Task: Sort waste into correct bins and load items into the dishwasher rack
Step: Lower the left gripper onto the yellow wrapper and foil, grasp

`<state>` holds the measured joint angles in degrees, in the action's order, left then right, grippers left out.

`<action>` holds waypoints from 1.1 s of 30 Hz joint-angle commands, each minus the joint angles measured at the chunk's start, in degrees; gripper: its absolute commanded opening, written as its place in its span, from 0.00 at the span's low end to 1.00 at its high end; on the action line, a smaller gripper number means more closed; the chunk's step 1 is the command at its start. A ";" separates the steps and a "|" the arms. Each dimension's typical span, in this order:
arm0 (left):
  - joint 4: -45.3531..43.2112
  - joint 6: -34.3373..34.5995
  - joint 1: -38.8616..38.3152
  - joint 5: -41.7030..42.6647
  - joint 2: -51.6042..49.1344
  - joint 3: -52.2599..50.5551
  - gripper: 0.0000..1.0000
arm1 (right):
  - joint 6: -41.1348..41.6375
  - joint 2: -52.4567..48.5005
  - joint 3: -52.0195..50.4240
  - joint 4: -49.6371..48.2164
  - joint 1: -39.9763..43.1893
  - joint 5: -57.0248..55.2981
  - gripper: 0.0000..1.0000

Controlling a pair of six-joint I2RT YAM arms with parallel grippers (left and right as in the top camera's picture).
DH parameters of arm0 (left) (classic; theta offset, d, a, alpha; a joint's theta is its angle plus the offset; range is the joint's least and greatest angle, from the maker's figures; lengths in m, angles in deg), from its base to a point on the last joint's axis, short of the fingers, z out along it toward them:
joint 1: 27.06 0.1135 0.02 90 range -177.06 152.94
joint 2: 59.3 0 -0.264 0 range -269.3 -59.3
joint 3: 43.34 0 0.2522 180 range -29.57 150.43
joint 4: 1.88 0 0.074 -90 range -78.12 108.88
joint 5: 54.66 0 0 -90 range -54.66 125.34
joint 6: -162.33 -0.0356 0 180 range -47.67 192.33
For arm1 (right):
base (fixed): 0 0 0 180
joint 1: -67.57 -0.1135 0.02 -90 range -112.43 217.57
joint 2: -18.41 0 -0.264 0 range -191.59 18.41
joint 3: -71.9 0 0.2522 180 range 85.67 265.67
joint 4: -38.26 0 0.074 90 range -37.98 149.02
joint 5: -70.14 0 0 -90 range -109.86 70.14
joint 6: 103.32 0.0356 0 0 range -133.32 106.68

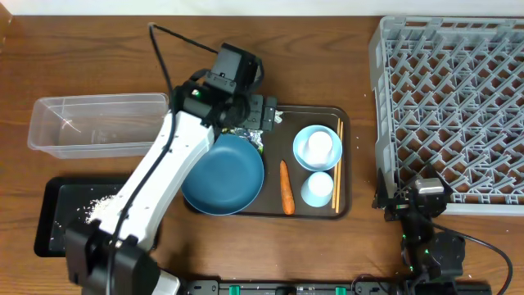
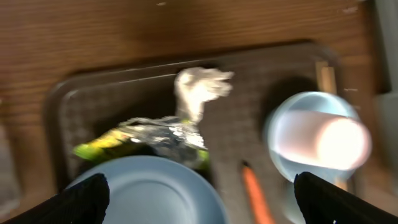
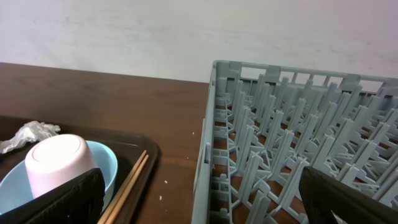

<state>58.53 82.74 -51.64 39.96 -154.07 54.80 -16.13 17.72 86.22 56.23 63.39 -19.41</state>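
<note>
Wooden tabletop (image 1: 98,49): serving tray (image 1: 348,123) carries wrapper (image 2: 155,138), dark-blue plate (image 1: 223,174), carrot (image 1: 286,187), chopsticks (image 1: 338,164). Rice (image 1: 100,205) in black tray (image 1: 53,201). Left gripper (image 2: 199,193): fingers spread wide, empty, above wrapper. Right gripper (image 3: 199,193): spread wide, empty, beside dishwasher rack (image 1: 458,98)

Soft, even light on the worktop (image 1: 82,57), faint shadows. Ahead of the left tool (image 2: 199,205) everything smears with blur; the pale cup (image 2: 323,140) to its right glares white. Ahead of the right tool (image 3: 199,202) the rack (image 3: 298,143) looks crisp.
</note>
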 commanded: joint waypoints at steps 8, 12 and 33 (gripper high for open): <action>-0.66 -7.82 0.02 -6.86 -9.90 0.98 0.98 | -0.70 0.35 -0.24 0.07 0.52 -0.17 0.99; -1.81 -7.85 0.02 -11.61 -11.72 0.98 0.98 | -0.72 0.35 -0.24 0.07 0.52 -0.17 0.99; -4.11 -8.22 -0.09 -10.82 -21.35 0.94 0.97 | -0.70 0.35 -0.24 0.07 0.52 -0.17 0.99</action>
<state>54.25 74.22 -51.66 30.17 -173.78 54.80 -16.11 17.72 86.22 56.23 63.39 -19.41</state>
